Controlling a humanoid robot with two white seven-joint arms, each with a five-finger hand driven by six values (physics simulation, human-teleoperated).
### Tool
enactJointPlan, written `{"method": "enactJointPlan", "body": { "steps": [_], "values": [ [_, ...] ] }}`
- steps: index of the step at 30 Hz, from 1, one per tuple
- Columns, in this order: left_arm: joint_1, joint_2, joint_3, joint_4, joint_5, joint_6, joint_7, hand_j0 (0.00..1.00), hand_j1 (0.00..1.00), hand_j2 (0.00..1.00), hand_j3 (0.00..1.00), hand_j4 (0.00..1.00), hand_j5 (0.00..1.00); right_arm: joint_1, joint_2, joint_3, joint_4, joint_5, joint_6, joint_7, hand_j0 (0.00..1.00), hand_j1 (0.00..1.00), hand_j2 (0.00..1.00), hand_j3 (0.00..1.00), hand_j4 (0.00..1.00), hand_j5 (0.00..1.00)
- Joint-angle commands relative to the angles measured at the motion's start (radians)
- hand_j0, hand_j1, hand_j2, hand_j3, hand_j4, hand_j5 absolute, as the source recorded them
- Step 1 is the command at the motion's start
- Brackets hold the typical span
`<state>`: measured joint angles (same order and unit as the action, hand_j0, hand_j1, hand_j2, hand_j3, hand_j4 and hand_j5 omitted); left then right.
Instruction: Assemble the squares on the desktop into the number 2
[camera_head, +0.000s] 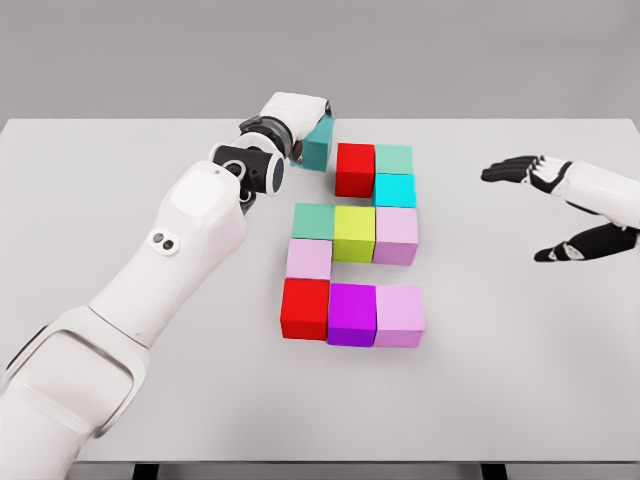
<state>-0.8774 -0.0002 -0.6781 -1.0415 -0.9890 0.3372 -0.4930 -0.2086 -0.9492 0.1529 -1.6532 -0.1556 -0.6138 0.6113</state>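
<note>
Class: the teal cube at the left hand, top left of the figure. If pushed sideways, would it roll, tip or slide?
The teal cube would probably slide: flat faces rest on the smooth table. It looks as wide as tall, so tipping seems unlikely.

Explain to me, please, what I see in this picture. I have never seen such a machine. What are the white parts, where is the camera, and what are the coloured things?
This is a simulator's render, taken from a camera on a humanoid robot's head, looking down on a grey table. The white parts are its two arms. The left hand reaches to the far side and is at a teal cube; whether it grips it I cannot tell, because the hand covers it. The right hand hovers open at the right, holding nothing.

The coloured things are cubes laid almost in the shape of a 2: top row red and green, cyan below, a middle row of three, one pink cube, then a bottom row of three.
</note>
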Motion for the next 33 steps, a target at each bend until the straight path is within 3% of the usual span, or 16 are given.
{"method": "enactJointPlan", "body": {
  "steps": [1, 9, 15, 20, 24, 33],
  "values": [
    [0.000, 0.000, 0.000, 0.000, -0.005, -0.003, 0.001, 0.88, 0.88, 0.88, 0.88, 0.88, 0.88, 0.000, 0.000, 0.011, -0.002, -0.005, 0.003, 0.000, 1.00, 1.00, 1.00, 1.00, 1.00, 1.00],
    [0.002, 0.000, 0.000, 0.000, -0.005, -0.001, 0.001, 0.91, 0.91, 0.91, 0.91, 0.91, 0.91, -0.002, 0.003, 0.011, 0.006, 0.025, 0.003, 0.000, 1.00, 1.00, 1.00, 1.00, 1.00, 1.00],
    [0.012, 0.000, 0.005, -0.006, -0.005, 0.000, -0.001, 0.99, 0.99, 0.99, 0.99, 0.99, 0.99, -0.002, 0.001, 0.011, 0.009, 0.025, 0.003, 0.000, 1.00, 1.00, 1.00, 1.00, 1.00, 1.00],
    [0.020, 0.000, 0.012, -0.057, 0.000, 0.000, -0.003, 0.99, 0.99, 0.99, 0.99, 0.99, 0.99, -0.002, 0.001, 0.010, 0.009, 0.025, 0.003, 0.000, 1.00, 1.00, 1.00, 1.00, 1.00, 1.00],
    [0.024, 0.000, 0.011, -0.091, 0.059, -0.001, -0.004, 1.00, 1.00, 1.00, 1.00, 1.00, 1.00, -0.002, 0.003, 0.010, 0.010, 0.030, 0.003, 0.000, 1.00, 1.00, 1.00, 1.00, 1.00, 1.00],
    [0.021, 0.019, 0.009, -0.078, 0.105, -0.009, -0.016, 1.00, 1.00, 1.00, 1.00, 1.00, 1.00, -0.002, 0.003, 0.010, 0.010, 0.033, 0.003, 0.000, 1.00, 1.00, 1.00, 1.00, 1.00, 1.00]
  ]
}}
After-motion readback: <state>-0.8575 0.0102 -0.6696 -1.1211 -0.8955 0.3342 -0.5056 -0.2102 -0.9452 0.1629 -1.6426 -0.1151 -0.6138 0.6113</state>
